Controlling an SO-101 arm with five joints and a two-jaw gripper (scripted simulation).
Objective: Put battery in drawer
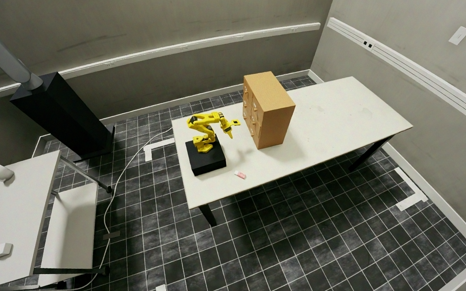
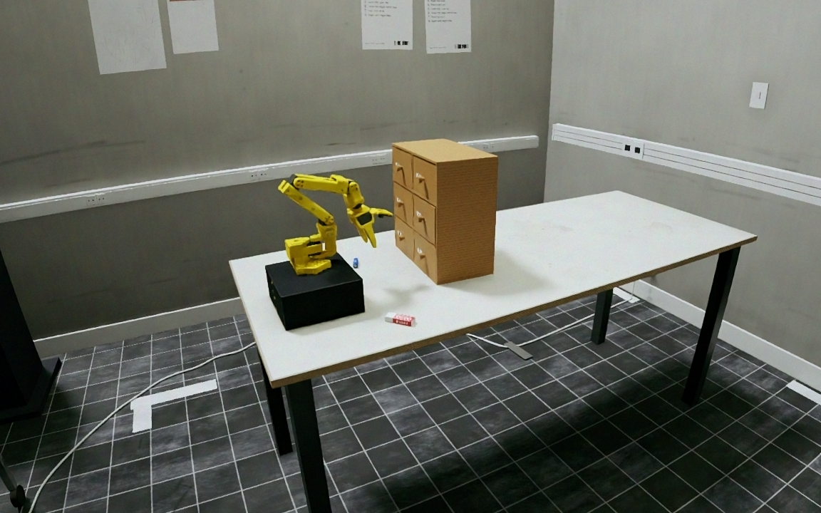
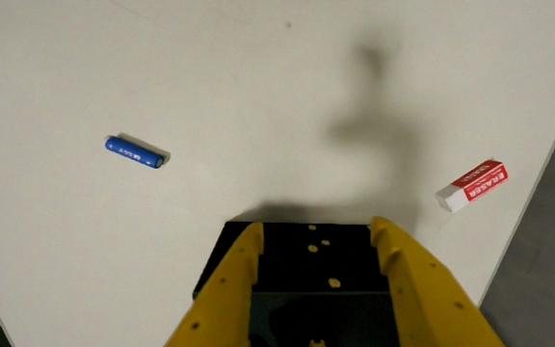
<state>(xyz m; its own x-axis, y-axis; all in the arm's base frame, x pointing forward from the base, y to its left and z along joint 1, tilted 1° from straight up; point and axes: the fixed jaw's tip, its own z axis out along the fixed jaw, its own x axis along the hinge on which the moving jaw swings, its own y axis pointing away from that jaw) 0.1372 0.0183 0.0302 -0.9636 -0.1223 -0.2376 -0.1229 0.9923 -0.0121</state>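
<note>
The wooden chest (image 1: 278,124) (image 2: 465,223) stands upright on the table (image 1: 336,108) (image 2: 592,236) (image 3: 239,87), its drawers all looking shut. Its labels are too small to read in the top and exterior views, so I cannot tell which drawer is H. My gripper (image 1: 235,130) (image 2: 382,229) (image 3: 316,231) is partly open and empty, above the table just in front of the chest's drawer side, pointing down. I see no nine-volt battery in any view. The chest is out of the wrist view.
A blue cylindrical battery (image 2: 355,262) (image 3: 134,152) lies beside the black base block (image 1: 205,159) (image 2: 318,293) (image 3: 316,257). A red and white eraser (image 1: 240,174) (image 2: 400,318) (image 3: 475,185) lies on the block's other side, near the table's long edge.
</note>
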